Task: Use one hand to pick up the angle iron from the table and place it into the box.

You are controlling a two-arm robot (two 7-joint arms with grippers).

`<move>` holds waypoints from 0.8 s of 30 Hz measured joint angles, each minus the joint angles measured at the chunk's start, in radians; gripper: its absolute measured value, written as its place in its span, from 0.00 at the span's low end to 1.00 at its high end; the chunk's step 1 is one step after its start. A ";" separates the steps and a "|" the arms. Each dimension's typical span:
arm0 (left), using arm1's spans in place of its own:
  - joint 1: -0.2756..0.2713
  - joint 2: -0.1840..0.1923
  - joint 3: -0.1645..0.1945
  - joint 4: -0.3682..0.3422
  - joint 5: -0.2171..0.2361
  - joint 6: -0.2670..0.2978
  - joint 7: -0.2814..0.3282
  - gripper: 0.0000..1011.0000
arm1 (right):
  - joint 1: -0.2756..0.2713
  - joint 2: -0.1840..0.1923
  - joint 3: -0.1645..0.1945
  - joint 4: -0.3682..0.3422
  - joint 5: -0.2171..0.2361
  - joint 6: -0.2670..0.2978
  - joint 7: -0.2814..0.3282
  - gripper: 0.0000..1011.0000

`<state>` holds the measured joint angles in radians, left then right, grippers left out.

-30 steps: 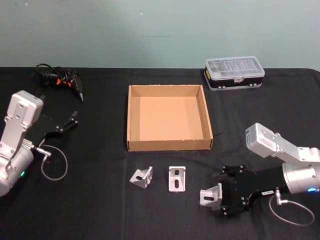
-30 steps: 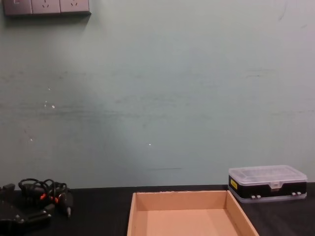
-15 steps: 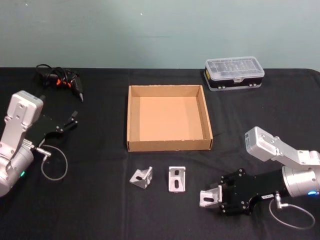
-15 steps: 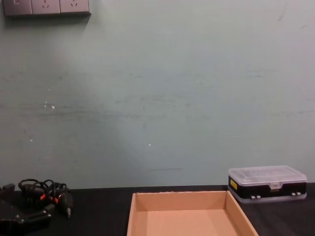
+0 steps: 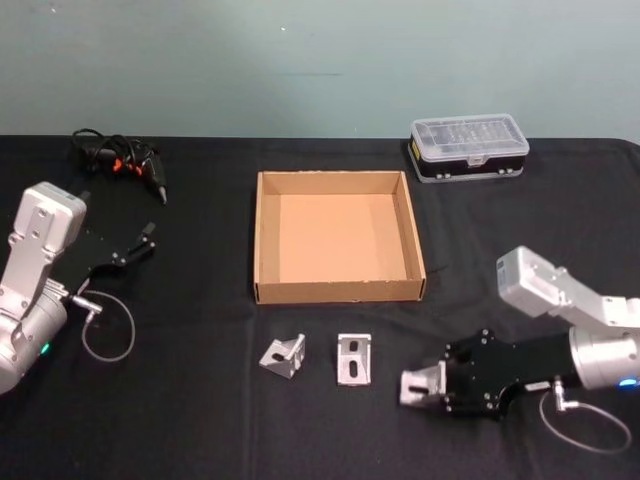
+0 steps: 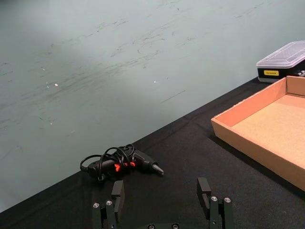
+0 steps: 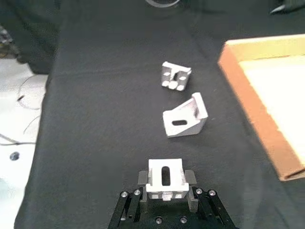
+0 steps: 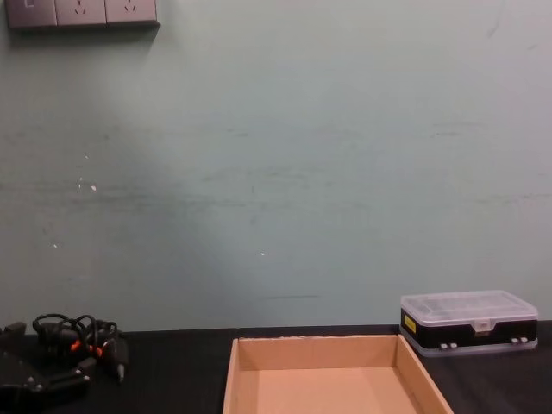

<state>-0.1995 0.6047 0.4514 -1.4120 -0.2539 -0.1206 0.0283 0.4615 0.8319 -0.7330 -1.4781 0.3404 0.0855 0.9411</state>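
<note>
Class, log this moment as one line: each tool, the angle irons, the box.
right tool: shut on angle iron | left tool: open, parked left | loose angle irons: two, before box | stage: grasp made, nothing boxed yet

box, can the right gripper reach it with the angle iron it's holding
Probably yes. The right gripper, shut on an angle iron, has bare table between it and the low near wall of the box; the two other angle irons lie off to its left.
</note>
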 joint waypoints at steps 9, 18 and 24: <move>0.000 0.000 0.000 0.000 0.000 0.000 0.000 0.99 | -0.049 0.013 0.102 -0.059 0.076 -0.012 -0.104 0.45; 0.000 0.000 0.000 0.000 0.000 0.000 0.000 0.99 | -0.065 -0.035 0.196 -0.090 0.105 0.010 -0.254 0.45; 0.000 0.000 0.000 0.000 0.000 0.000 0.000 0.99 | -0.032 -0.112 0.215 -0.070 0.084 0.092 -0.344 0.45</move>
<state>-0.1995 0.6047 0.4514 -1.4120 -0.2539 -0.1206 0.0283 0.4300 0.7194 -0.5175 -1.5484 0.4243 0.1772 0.5973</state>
